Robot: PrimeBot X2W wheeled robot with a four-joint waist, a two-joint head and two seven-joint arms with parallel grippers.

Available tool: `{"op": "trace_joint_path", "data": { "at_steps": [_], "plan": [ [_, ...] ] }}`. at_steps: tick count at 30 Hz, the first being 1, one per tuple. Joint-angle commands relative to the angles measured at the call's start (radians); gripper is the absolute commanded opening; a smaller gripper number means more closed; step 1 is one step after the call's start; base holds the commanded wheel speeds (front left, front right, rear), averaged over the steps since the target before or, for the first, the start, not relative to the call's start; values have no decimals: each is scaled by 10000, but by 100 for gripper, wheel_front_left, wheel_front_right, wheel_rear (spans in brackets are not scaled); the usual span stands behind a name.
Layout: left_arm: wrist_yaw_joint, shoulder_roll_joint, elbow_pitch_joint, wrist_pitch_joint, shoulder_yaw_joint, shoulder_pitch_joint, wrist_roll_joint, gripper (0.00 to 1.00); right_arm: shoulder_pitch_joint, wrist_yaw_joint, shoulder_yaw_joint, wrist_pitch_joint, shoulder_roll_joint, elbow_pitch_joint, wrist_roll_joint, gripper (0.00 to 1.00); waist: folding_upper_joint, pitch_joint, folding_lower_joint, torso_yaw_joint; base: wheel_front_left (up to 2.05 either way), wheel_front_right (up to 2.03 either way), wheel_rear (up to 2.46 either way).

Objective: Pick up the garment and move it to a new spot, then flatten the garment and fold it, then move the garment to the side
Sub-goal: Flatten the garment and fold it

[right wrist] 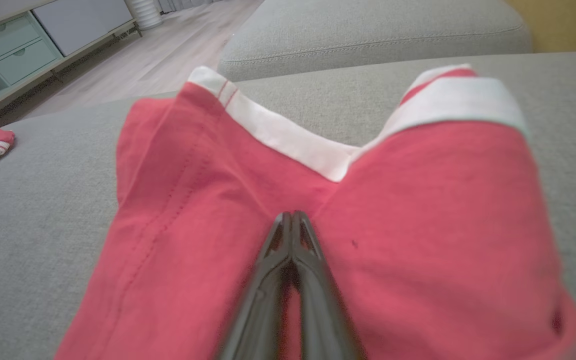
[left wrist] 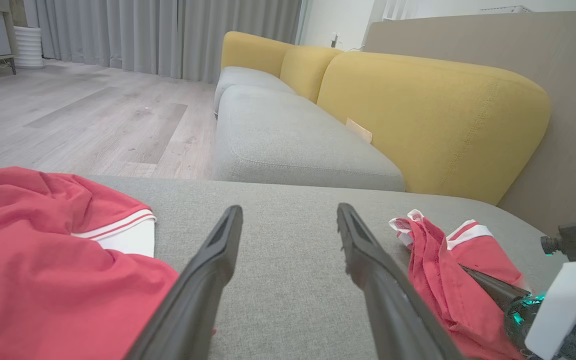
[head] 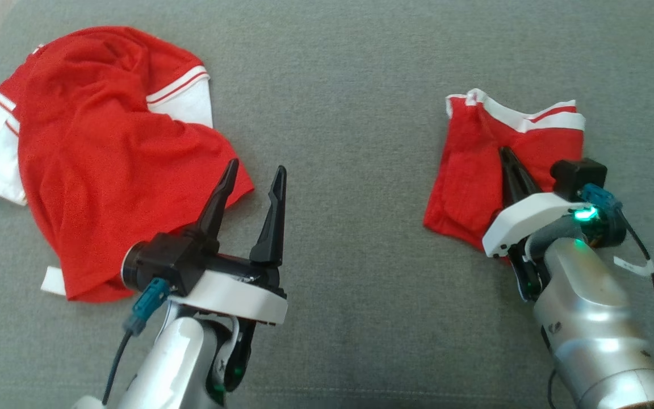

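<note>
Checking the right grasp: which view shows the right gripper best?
Right wrist view: the right gripper is shut on the small red piece, tips together. Head view shows it from above; left wrist view, side-on, partly behind cloth.

A grey woven upholstered seat (head: 361, 68) is spread across the foreground. Beyond it, a second grey seat cushion (left wrist: 293, 145) is set against rounded mustard-yellow backrests (left wrist: 433, 115), where a small tan tag (left wrist: 359, 131) is seen low down. Pale wood-look plank flooring (left wrist: 83, 115) is laid alongside and is softly, evenly lit. Grey full-length curtains (left wrist: 168, 35) are hung at the far side, with a white ribbed cylinder (left wrist: 29, 47) stood beside them. A beige panel (left wrist: 518, 35) is raised behind the backrests. A low cabinet with pale green drawers (right wrist: 13, 50) is placed on the floor.
</note>
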Motion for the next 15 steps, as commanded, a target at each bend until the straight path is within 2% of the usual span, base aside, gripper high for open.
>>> {"op": "trace_joint_path", "data": {
  "at_steps": [1, 10, 11, 12, 15],
  "plan": [
    [5, 20, -295, -51, 299, -373, 93, 100, -221, -9, 388, -59, 98, -110, 157, 0, 0, -78, -1, -81, 0, 0, 0],
    [59, 20, -379, -51, 508, -137, 5, 100, 238, -9, 269, -61, 98, -1613, 529, 0, 0, -794, -1, -782, 0, 0, 0],
    [63, 20, -393, -51, 533, -97, -5, 100, 350, -9, 212, -61, 98, -1906, 533, 36, 0, -891, -1, -879, 0, 0, 0],
    [66, 20, -410, -51, 554, -62, -15, 100, 483, -9, 149, -61, 98, -2181, 547, 100, 0, -979, -1, -972, 0, 0, 0],
    [76, 20, -453, -51, 611, 59, -36, 100, 909, -9, -27, -61, 98, -3006, 559, 100, 0, -1247, -1, -1256, 0, 0, 0]
  ]
}}
